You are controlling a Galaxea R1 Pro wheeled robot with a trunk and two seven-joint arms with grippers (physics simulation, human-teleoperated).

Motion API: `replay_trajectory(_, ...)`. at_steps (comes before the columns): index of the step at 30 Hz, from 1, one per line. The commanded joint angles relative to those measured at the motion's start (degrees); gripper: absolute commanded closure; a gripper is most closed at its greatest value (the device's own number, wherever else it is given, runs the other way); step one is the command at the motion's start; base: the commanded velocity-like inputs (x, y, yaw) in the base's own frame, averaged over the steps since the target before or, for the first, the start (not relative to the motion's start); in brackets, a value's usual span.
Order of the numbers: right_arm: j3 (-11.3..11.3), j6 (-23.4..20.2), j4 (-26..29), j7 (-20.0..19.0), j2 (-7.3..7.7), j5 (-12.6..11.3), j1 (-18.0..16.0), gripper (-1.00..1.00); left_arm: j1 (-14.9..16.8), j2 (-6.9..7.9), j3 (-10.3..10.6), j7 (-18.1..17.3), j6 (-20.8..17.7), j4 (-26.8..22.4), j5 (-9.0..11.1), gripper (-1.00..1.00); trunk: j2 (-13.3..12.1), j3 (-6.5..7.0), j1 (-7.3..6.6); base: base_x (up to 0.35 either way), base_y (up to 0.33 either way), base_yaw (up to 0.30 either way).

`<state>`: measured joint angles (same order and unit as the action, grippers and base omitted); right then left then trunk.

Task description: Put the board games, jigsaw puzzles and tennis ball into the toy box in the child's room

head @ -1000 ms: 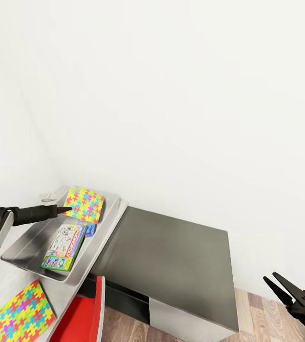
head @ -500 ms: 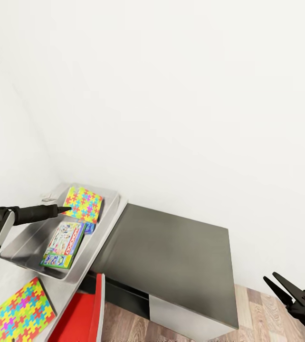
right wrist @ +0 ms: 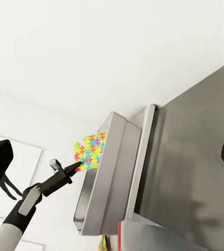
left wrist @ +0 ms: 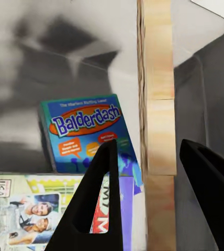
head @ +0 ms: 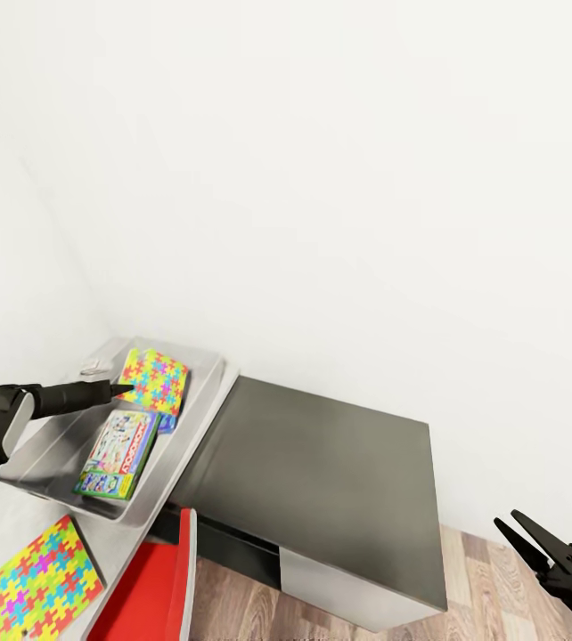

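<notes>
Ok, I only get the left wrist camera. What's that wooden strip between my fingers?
Observer: In the head view it's the edge of a jigsaw puzzle, tilted up inside the toy box.
Operator: Is the other puzzle in too?
Observer: No. The second puzzle lies flat on the table, outside the box, nearer the robot.
Operator: Where's my other arm?
Observer: The right fingers hang open, off to the right of the dark cabinet, near the wood floor.

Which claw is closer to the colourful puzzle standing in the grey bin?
The left claw: its tips are at the puzzle inside the toy box. The right claw hangs far off, beyond the dark cabinet.
</notes>
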<state>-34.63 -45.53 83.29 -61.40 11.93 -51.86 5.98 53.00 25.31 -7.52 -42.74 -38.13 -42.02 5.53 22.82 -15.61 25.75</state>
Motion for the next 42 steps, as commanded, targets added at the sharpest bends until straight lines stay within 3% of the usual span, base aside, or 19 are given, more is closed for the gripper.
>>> replay_trajectory(1,0.0,-0.34,0.03,0.05,0.02,-0.26,0.0,-1.0,0.26,-0.13,-0.04,0.33,-0.28,0.01,0.12,1.0,0.1,-0.19,0.03,0.0,0.0,0.0)
replay_trajectory(17,0.0,-0.34,0.03,0.05,0.02,-0.26,0.0,-1.0,1.1,-1.91,-0.01,2.41,-0.27,0.01,0.09,1.0,0.1,-1.7,0.03,0.0,0.0,0.0)
replay_trajectory(32,-1.13,-0.34,-0.02,0.05,-0.07,-0.29,0.0,-1.0,1.14,-1.94,0.05,3.27,-0.17,-0.07,0.18,1.0,0.1,-3.05,0.03,0.0,0.0,0.0)
replay_trajectory(42,-1.15,-0.27,-0.04,0.02,-0.07,-0.12,0.0,-1.0,1.55,-1.93,0.05,3.19,1.14,-0.08,0.18,1.0,0.1,-3.17,0.03,0.0,0.0,0.0)
